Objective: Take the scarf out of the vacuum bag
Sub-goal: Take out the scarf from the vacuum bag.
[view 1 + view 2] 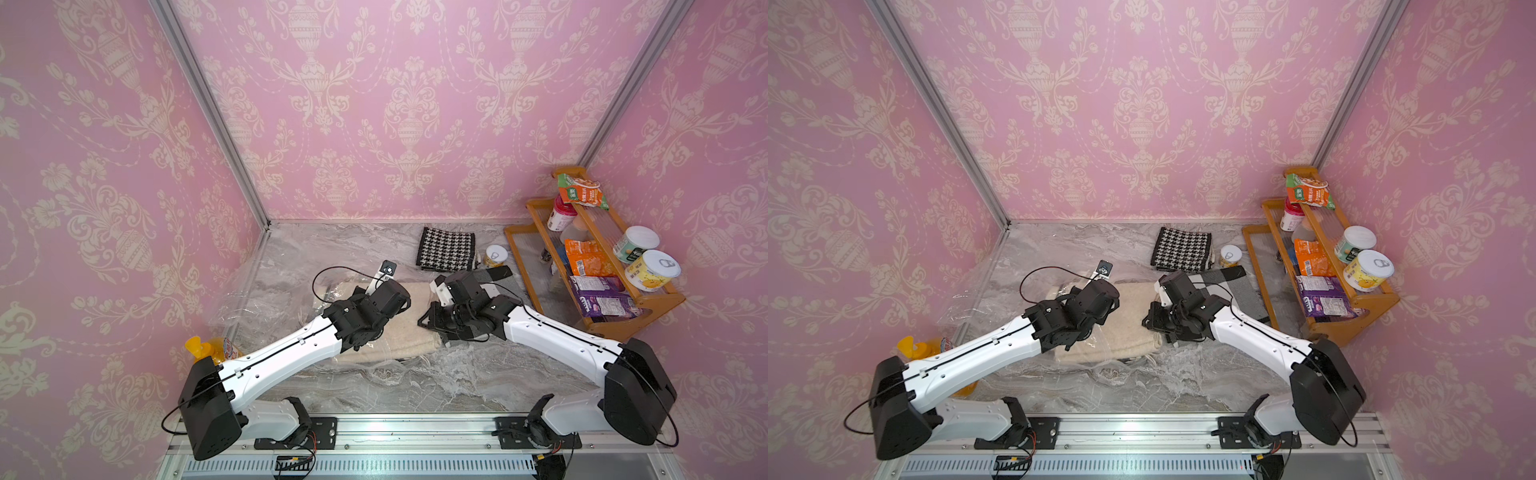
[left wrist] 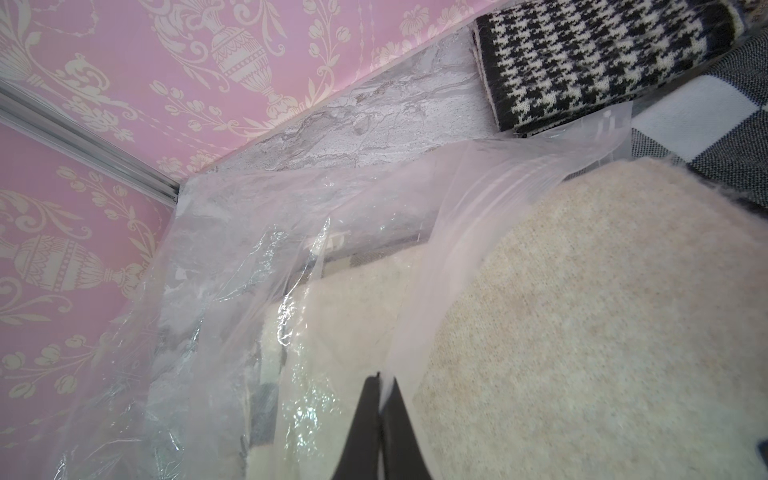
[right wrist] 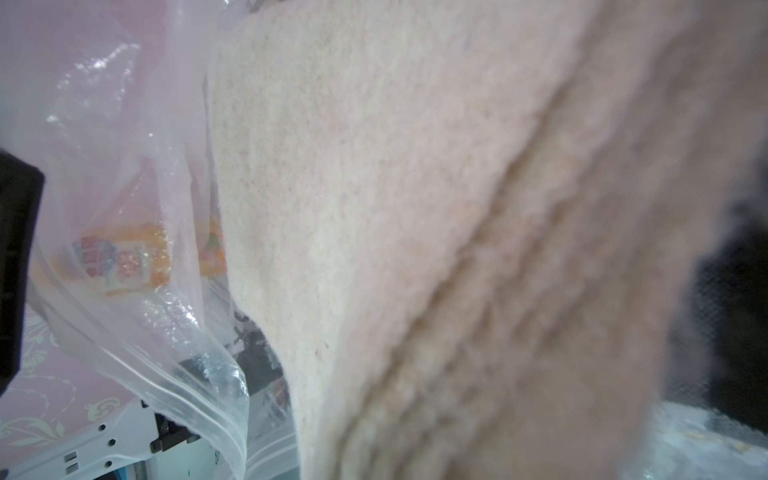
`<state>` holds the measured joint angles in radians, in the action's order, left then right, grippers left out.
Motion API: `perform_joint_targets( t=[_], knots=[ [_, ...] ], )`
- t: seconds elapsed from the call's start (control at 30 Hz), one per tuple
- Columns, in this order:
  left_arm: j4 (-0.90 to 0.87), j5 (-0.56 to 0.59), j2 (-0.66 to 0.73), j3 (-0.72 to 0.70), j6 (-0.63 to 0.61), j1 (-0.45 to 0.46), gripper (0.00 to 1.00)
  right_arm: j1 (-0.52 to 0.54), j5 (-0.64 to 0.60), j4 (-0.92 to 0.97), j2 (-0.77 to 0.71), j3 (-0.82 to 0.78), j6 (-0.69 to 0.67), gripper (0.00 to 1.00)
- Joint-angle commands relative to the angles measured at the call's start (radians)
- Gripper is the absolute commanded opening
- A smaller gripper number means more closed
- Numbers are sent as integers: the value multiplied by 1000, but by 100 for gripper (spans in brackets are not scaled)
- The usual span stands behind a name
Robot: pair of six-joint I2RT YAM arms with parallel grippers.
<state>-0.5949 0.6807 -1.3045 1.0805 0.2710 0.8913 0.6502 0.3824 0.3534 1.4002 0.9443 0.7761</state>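
Nearest my base, an orange bottle (image 1: 216,348) stands at the near left corner of the vacuum bag (image 1: 257,303), which lies crumpled on the marble table (image 1: 415,386).

Over the bag, my left gripper (image 2: 380,380) is closed tight. Its two black fingers (image 2: 361,424) press together on the bag's thin plastic, and the bag's mouth strip (image 2: 432,282) runs straight down into the pinch.

My right gripper (image 1: 428,319) is closed too, at the bag's open right end, and it has the cream scarf (image 3: 374,208) by its folded edge. The wool is raised so close to my right wrist camera that it fills most of that view. I cannot make out my own fingertips behind the fuzz.

The scarf is partly out of the bag. In my left wrist view its right part lies bare past the mouth strip, while the rest shows through wrinkled plastic inside.

Just past the bag's mouth lies a grey-and-white checked cloth (image 2: 706,124). A folded houndstooth scarf (image 1: 446,249) lies at the bag's far right corner, its edge touching or just beside the plastic. A can (image 1: 496,255) stands to the right of that scarf. Well to the right of the bag, a wooden rack (image 1: 640,318) holds cans and snack packets.
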Motion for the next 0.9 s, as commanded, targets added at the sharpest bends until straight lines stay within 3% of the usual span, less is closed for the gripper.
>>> perform_joint_targets(
  t=[0.0, 0.4, 0.87],
  knots=[
    [22, 15, -17, -5, 8, -25, 0, -42, 38, 171, 4, 49, -157, 0],
    [175, -8, -144, -51, 17, -180, 0, -149, -58, 326, 99, 165, -325, 0],
    [130, 69, -156, 49, -3, -407, 0, -170, 37, 72, 230, 184, -184, 0]
  ],
)
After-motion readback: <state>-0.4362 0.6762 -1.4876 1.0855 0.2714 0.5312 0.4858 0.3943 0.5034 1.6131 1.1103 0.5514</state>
